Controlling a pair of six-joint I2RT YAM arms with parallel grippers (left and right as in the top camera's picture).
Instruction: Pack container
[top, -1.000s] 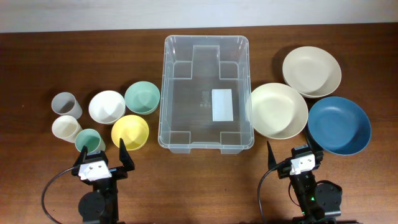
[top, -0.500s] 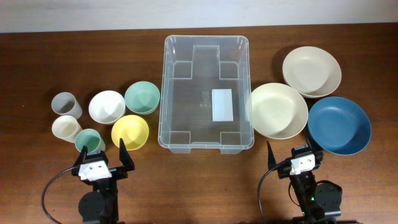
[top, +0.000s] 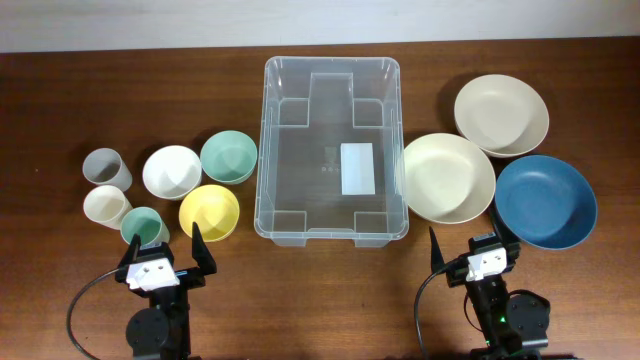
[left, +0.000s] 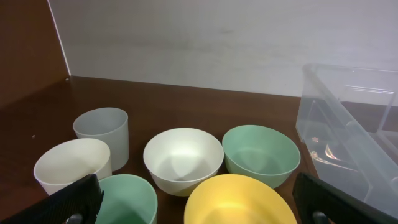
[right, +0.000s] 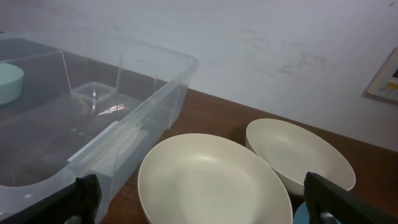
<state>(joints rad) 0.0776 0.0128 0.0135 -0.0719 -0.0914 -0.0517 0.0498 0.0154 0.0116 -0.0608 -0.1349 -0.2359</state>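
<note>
The clear container (top: 300, 170) sits in the middle of the wooden desk (top: 130, 90), toward the upper centre of the overhead frame, open side up, with a white label (top: 357, 168) on its base. Nothing lies inside it.

To its left stands a cluster of small vessels: a mint-green bowl (top: 229, 156) nearest the bin, a white bowl (top: 170, 171) beside that, and a yellow bowl (top: 209, 212) just below them. Further left are a grey cup (top: 106, 167), a cream cup (top: 106, 205) and a green cup (top: 143, 224).

To the right of the bin lies a wide cream bowl (top: 448, 177) close against its wall, a second cream bowl (top: 501, 114) above it, and a dark blue bowl (top: 545, 200) at the lower right.

The left gripper (top: 166, 236) waits at the lower left, jaws spread wide and holding nothing, by the green cup and yellow bowl. The right gripper (top: 473, 233) waits at the lower right, jaws likewise spread and holding nothing, just below the wide cream bowl and the blue one.
</note>
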